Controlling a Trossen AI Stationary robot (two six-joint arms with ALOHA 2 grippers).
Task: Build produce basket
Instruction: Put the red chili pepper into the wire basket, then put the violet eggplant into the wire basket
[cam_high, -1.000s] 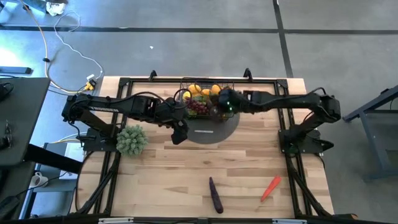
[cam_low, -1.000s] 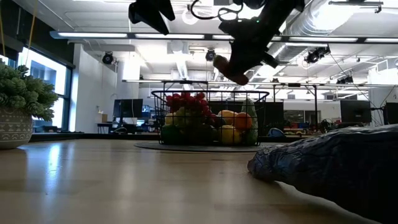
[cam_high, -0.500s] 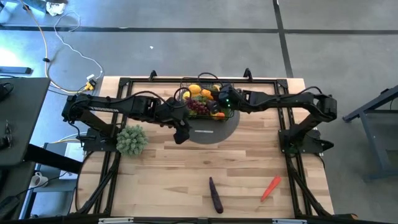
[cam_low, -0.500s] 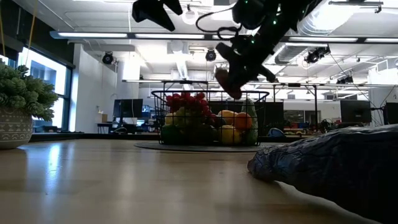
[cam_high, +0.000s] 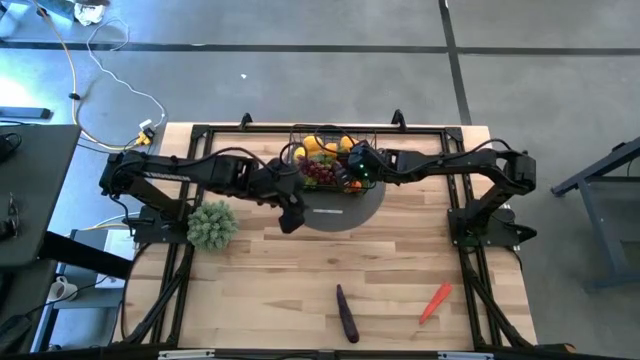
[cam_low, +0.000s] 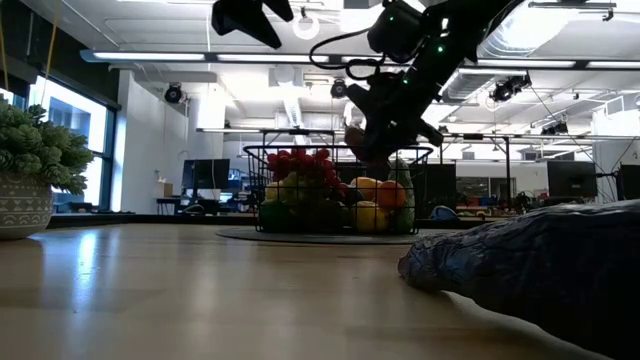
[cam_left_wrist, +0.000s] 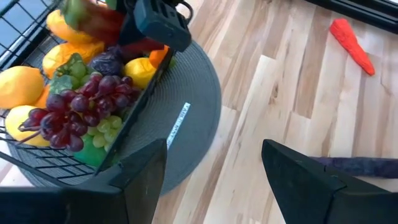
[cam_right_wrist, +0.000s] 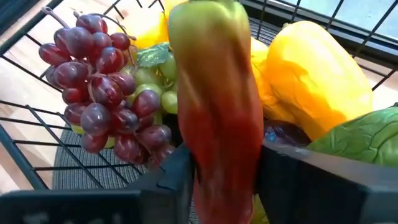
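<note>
The black wire basket stands on a round grey mat at the table's far middle. It holds red grapes, green grapes, yellow lemons and oranges. My right gripper hangs over the basket's right part, opening to let go of a red-and-green pepper. In the low view the gripper is at rim height. My left gripper hovers open with nothing between its fingers, high above the mat's left edge. My right gripper has the pepper's red part between its two fingers, one on each side. The fingers slant down from the table's right side, and the pepper's green end sticks out beyond them. The pepper hangs over the produce in the basket; whether it touches any, I cannot tell.
A purple aubergine and a red carrot-shaped piece lie near the table's front edge. A potted green plant stands at the left. Bare wood lies between the mat and the front edge.
My right gripper has carried the pepper down. It came from above the basket's rim to rim height over the produce. The left arm has kept still.
</note>
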